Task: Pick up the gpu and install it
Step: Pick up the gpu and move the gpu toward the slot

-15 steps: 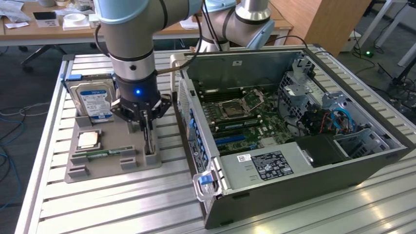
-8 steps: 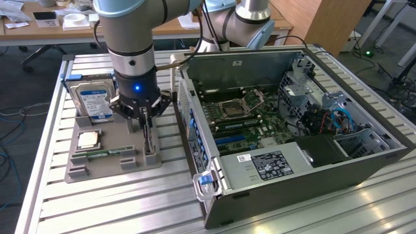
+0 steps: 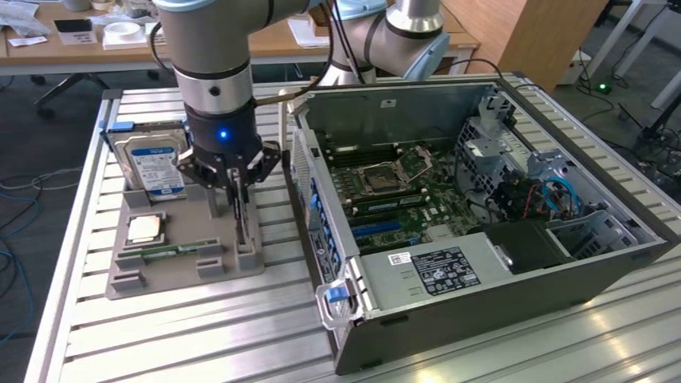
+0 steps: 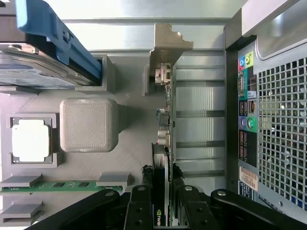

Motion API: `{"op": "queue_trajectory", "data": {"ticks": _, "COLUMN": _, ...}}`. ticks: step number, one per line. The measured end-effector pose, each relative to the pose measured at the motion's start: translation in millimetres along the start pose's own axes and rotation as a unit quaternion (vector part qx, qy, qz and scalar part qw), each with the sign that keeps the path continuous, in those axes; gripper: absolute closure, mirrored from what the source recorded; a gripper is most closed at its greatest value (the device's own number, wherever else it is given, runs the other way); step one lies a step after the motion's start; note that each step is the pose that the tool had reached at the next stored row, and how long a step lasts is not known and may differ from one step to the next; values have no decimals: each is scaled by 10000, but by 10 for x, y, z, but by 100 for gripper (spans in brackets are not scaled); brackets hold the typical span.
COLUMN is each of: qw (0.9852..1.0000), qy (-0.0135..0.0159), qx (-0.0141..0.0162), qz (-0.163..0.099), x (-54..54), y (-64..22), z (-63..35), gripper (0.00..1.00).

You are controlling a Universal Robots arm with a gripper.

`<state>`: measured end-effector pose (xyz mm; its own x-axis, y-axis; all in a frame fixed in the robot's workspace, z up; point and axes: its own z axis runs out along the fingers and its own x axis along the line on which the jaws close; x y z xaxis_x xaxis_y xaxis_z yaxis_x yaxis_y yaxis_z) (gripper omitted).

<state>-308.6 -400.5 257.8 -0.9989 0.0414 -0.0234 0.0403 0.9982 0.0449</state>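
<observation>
The gpu stands on edge at the side of the grey holder tray nearest the computer case. It is a thin green board with a black face. In the wrist view the gpu runs away from the camera, ending in its silver bracket. My gripper reaches straight down onto its top edge. In the wrist view the gripper has a black finger pressed against each face of the card, shut on it. The card's lower edge looks seated in the tray.
On the tray stand a hard drive in a blue bracket, a CPU and a RAM strip. The open computer case lies at the exterior view's right, motherboard facing up. Its rear panel is close beside the card.
</observation>
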Motion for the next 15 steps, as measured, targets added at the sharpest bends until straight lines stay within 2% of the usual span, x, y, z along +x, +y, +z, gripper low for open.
{"op": "queue_trajectory", "data": {"ticks": 15, "qw": 10000, "qy": 0, "qx": 0, "qz": 0, "x": -7, "y": 12, "z": -276, "gripper": 74}}
